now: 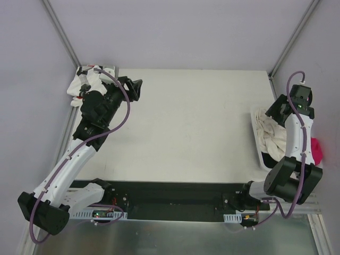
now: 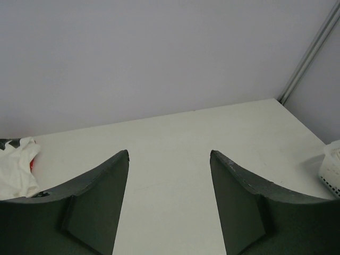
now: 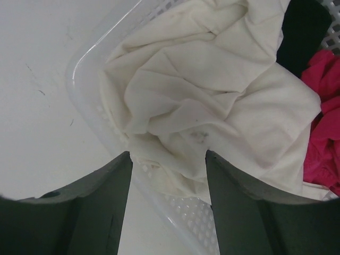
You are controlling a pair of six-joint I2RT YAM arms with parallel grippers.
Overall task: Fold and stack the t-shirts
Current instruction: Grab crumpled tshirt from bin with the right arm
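Note:
A crumpled white t-shirt with black print and red marks [image 1: 89, 79] lies in the table's back left corner; it shows at the left edge of the left wrist view [image 2: 16, 170]. My left gripper [image 1: 136, 88] hovers just right of it, open [image 2: 169, 155], with only bare table between its fingers. A large plain cream-white t-shirt [image 3: 202, 79] lies bunched in the white perforated basket [image 3: 197, 219] at the right edge of the table [image 1: 259, 151]. My right gripper [image 1: 276, 110] hangs above the basket's back left part, open [image 3: 168, 155], above the cream cloth and holding nothing.
A bright pink cloth [image 3: 321, 117] and a black cloth [image 3: 303, 32] lie in the basket beside the cream shirt; the pink one shows at the far right [image 1: 317, 150]. Metal frame posts stand at the back corners [image 1: 61, 32]. The basket's corner shows at the right [image 2: 332, 170].

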